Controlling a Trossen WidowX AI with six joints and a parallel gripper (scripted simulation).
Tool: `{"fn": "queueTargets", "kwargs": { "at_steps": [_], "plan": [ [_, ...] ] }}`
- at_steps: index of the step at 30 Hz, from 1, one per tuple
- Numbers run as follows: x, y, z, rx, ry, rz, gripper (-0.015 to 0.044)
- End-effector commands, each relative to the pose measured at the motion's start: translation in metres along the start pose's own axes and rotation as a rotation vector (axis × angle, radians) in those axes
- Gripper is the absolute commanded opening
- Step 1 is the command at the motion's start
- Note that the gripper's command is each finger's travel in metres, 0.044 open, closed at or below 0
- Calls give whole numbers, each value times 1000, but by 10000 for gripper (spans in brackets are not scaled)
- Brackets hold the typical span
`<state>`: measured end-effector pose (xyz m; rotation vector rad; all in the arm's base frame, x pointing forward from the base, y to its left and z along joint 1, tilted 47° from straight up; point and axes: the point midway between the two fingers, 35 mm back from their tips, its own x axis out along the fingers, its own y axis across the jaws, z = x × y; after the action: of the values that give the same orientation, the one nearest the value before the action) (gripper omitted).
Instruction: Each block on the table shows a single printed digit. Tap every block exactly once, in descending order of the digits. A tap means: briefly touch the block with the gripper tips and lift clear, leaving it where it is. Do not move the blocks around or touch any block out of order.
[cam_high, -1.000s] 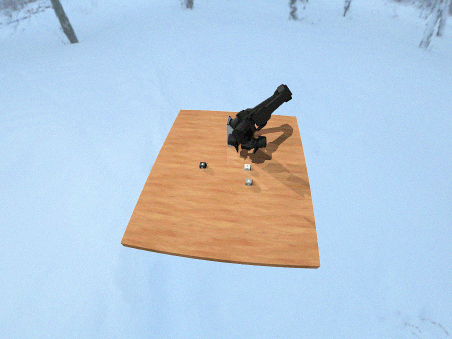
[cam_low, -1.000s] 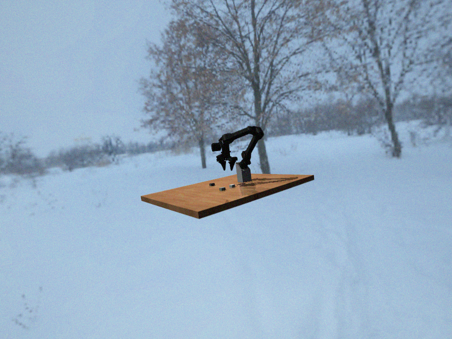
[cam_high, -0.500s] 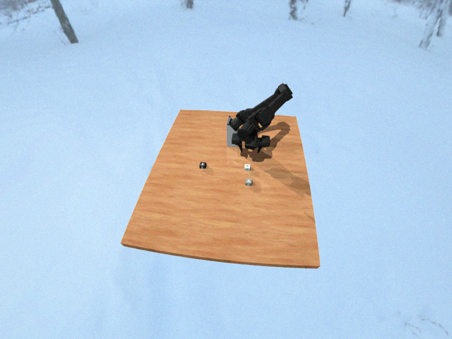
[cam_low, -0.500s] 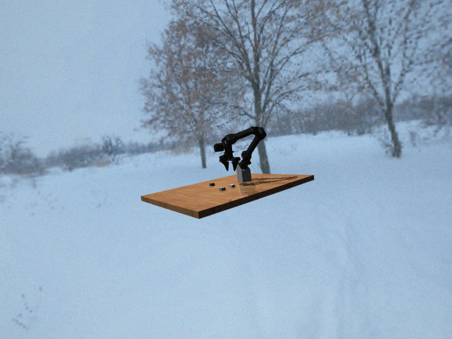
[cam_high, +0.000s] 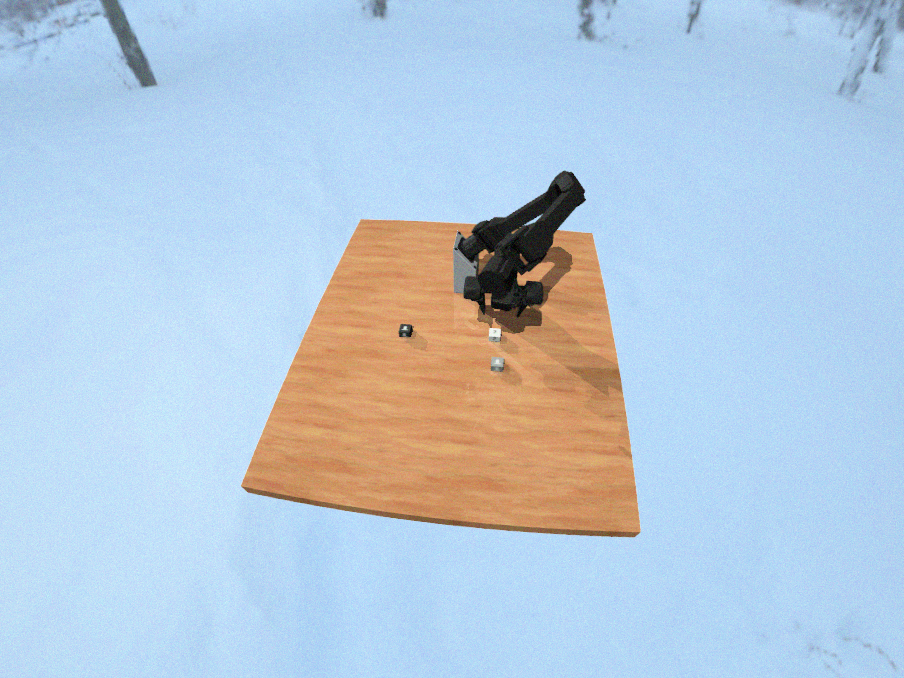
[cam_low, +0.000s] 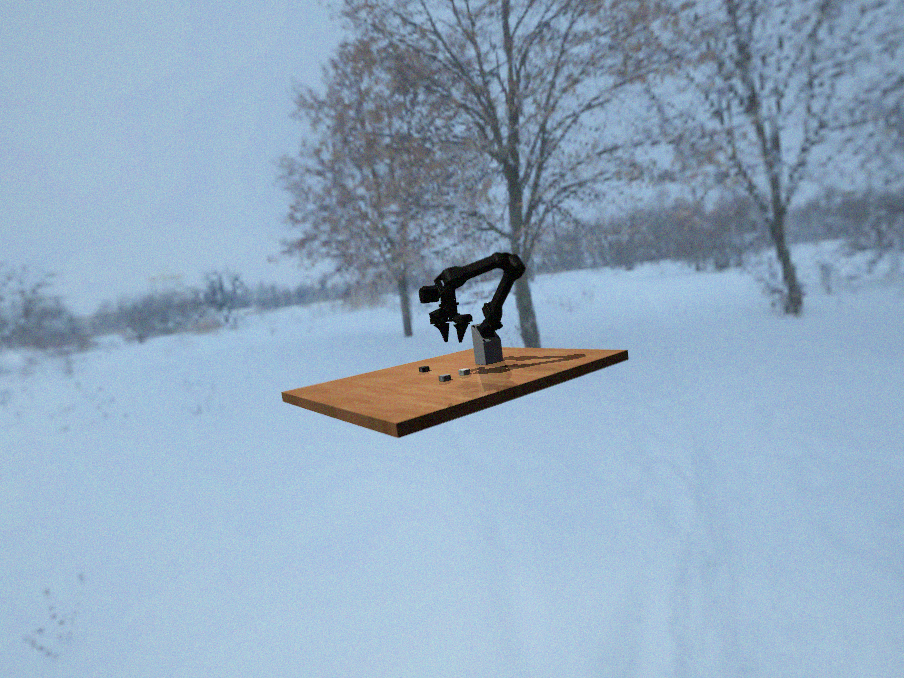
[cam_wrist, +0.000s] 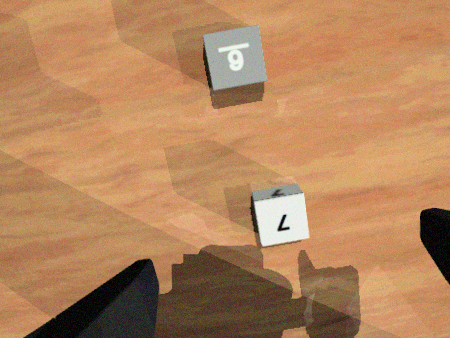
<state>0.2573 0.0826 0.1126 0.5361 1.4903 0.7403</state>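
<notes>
A white block (cam_high: 495, 334) (cam_low: 465, 372) (cam_wrist: 282, 220) shows a 7, upside down in the wrist view. A grey block (cam_high: 497, 364) (cam_low: 444, 378) (cam_wrist: 225, 77) lies farther from the arm's base. Its digit, upside down in the wrist view with its underline on top, reads as 6. A black block (cam_high: 405, 330) (cam_low: 424, 369) lies apart to the left in the top view. Its digit is too small to read there, and it is outside the wrist view. My gripper (cam_high: 501, 314) (cam_low: 453, 340) is open and empty, high above the table near the white block, touching no block.
The wooden table (cam_high: 408, 452) (cam_low: 365, 397) bears all three blocks. The arm's grey base (cam_high: 464, 268) (cam_low: 487, 348) stands behind the gripper. Shadows of the arm fall across the table around the white and grey blocks.
</notes>
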Motion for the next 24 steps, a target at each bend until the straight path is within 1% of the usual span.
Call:
{"fn": "queueTargets", "kwargs": {
  "at_steps": [1,4,24],
  "plan": [
    [3,1,43,2,2,7,400],
    [5,1,59,0,1,8,400],
    [5,1,59,0,1,8,400]
  ]
}}
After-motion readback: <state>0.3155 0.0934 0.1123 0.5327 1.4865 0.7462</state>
